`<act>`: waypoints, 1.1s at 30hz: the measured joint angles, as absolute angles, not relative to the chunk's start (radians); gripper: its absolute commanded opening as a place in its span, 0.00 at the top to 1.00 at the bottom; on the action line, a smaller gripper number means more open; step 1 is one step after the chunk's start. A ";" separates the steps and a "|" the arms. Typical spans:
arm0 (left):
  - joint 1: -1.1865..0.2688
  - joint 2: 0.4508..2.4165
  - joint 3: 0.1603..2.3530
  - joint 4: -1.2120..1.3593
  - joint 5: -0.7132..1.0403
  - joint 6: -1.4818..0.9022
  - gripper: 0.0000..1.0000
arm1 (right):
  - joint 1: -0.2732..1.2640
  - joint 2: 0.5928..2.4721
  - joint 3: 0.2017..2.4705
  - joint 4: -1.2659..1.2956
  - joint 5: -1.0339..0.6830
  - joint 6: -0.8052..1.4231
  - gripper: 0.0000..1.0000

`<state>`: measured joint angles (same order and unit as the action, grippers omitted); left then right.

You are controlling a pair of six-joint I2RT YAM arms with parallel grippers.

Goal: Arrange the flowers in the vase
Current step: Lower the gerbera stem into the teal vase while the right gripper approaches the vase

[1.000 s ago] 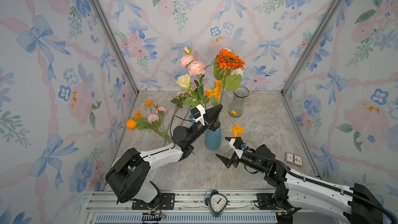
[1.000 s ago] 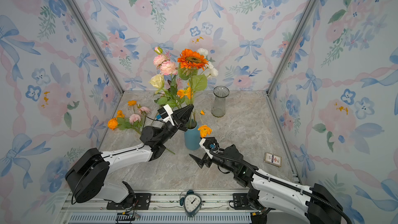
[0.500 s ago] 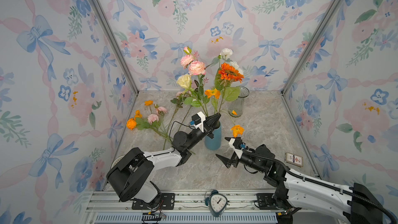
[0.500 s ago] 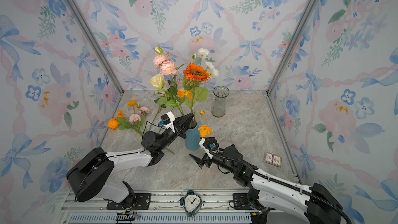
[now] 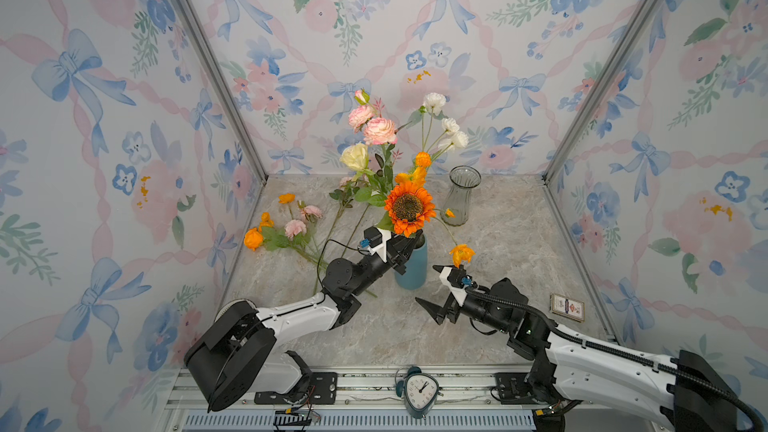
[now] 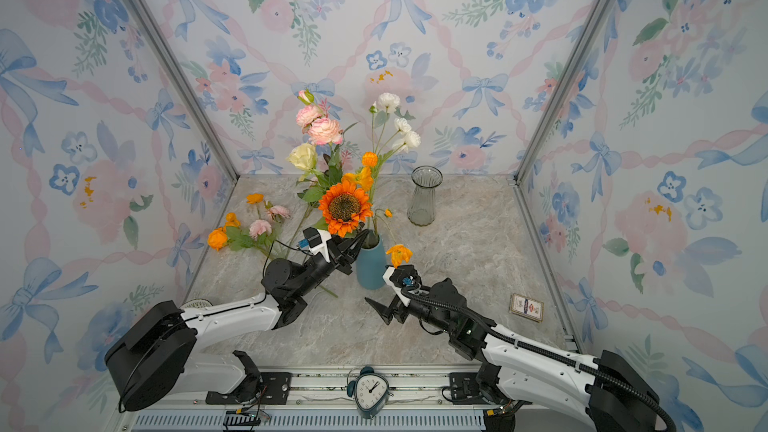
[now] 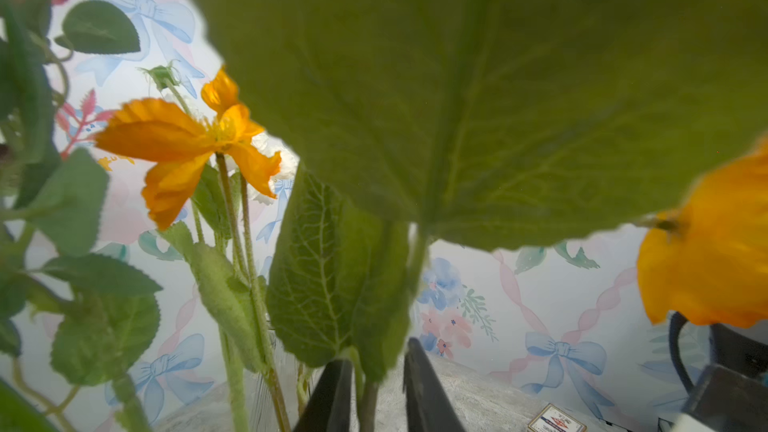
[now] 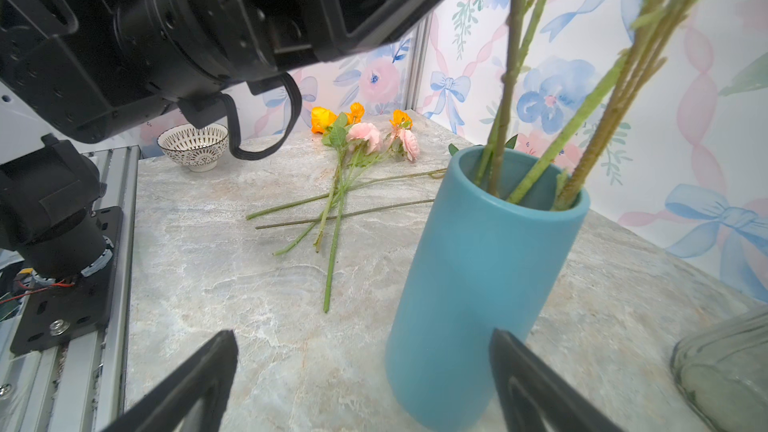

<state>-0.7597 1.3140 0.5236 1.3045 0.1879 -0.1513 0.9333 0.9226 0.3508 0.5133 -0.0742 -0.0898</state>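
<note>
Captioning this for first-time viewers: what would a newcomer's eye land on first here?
The big orange sunflower standing in the matte blue cylindrical vase mid-table, with the left gripper close by its rim. Then the loose orange and pink flowers lying on the marble tabletop on the left arm's side.

In my left wrist view a big blurred leaf (image 7: pixel 478 97) blocks most of the frame, and an orange bloom (image 7: pixel 715 255) is soft and cut by the edge. Of my left gripper (image 7: pixel 374 396) only the fingertips (image 7: pixel 332 396) show; whether they touch the stem (image 7: pixel 368 405) between them I cannot tell. In a top view, at centre frame, the sunflower (image 5: pixel 409 209) overlaps the mouth of the blue vase (image 5: pixel 411 272). In my right wrist view the glass vase (image 8: pixel 723 367) is cropped, and the fingers (image 8: pixel 216 351) of my right gripper (image 8: pixel 361 338) run off the edge.
</note>
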 measured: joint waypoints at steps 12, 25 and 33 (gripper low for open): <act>-0.739 1.269 0.560 1.040 0.221 -0.115 0.02 | 0.921 0.925 0.351 0.513 -0.074 -0.089 0.03; -0.676 0.997 0.574 0.633 0.253 -0.041 0.02 | 0.848 0.867 0.327 0.517 -0.075 -0.059 0.03; -0.670 0.916 0.700 0.198 0.279 0.104 0.02 | 0.810 0.833 0.318 0.513 -0.074 -0.059 0.03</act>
<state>-0.6701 0.9165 0.6998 0.1978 0.2787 0.1043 0.8097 0.8333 0.3176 0.5133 -0.0738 -0.0593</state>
